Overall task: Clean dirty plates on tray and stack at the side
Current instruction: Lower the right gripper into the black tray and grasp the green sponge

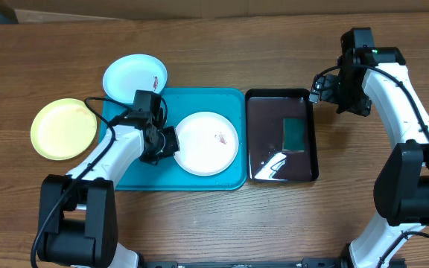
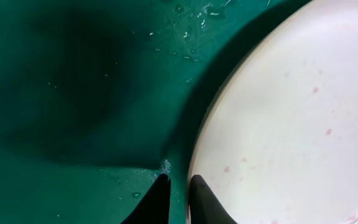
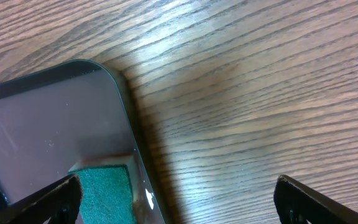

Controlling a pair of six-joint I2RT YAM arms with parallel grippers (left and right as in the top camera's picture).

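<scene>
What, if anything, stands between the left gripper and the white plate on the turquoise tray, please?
Nothing visible does. The left gripper is right at the white plate's left rim, its fingers nearly together there, with only bare turquoise tray beside them.

Desk (image 1: 222, 223): brown wood-grain top, grain running left to right, fills nearly the whole overhead view. Pale tan strip (image 1: 199, 9) runs beyond the desk's far edge; identity unclear. Overhead lighting leaves a soft glare patch on the wood toward the far right.
</scene>
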